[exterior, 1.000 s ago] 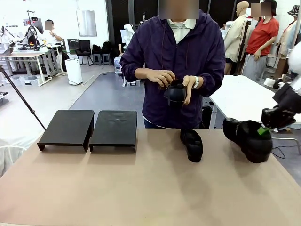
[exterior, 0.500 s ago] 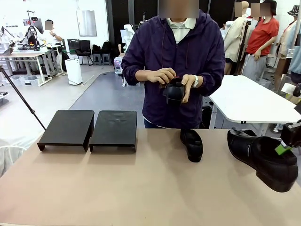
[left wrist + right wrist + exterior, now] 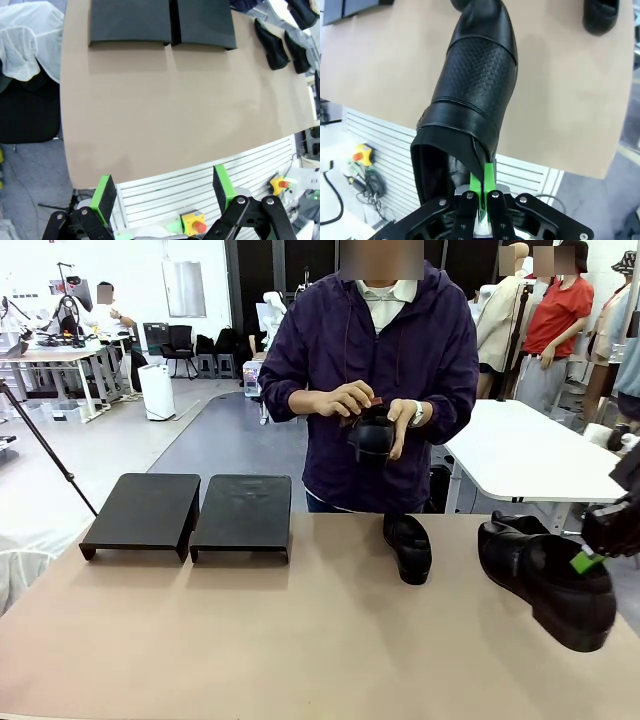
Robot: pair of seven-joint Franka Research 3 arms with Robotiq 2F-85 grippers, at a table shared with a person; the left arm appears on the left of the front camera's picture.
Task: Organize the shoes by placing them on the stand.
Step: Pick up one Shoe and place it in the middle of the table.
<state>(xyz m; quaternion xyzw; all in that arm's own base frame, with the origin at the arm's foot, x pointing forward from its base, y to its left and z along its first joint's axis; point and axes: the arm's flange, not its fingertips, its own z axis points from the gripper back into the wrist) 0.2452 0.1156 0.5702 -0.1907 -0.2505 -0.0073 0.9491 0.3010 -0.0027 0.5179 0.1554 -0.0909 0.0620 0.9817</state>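
Front view: the right gripper (image 3: 584, 562) is pinched on the collar edge of a black shoe (image 3: 540, 580), which hangs clear of the table (image 3: 300, 640) at its 3 o'clock side; its long axis runs roughly from 10 to 4 o'clock; the stand (image 3: 190, 508), two bare trays side by side, lies well apart towards 9 o'clock; a second shoe (image 3: 408, 547) rests between them, and the person's hands (image 3: 375, 410) hold a third shoe (image 3: 372, 437).

Left wrist view: the left gripper (image 3: 162, 194) is spread wide and empty over the near table edge; the stand (image 3: 160, 22) sits at 12 o'clock, nearer this arm.

Right wrist view: the green pads (image 3: 489, 181) are pressed onto the leather rim; the toe points to 12 o'clock, the stand's corner (image 3: 350, 10) at 10 o'clock; so the carry likely goes leftward across the table.
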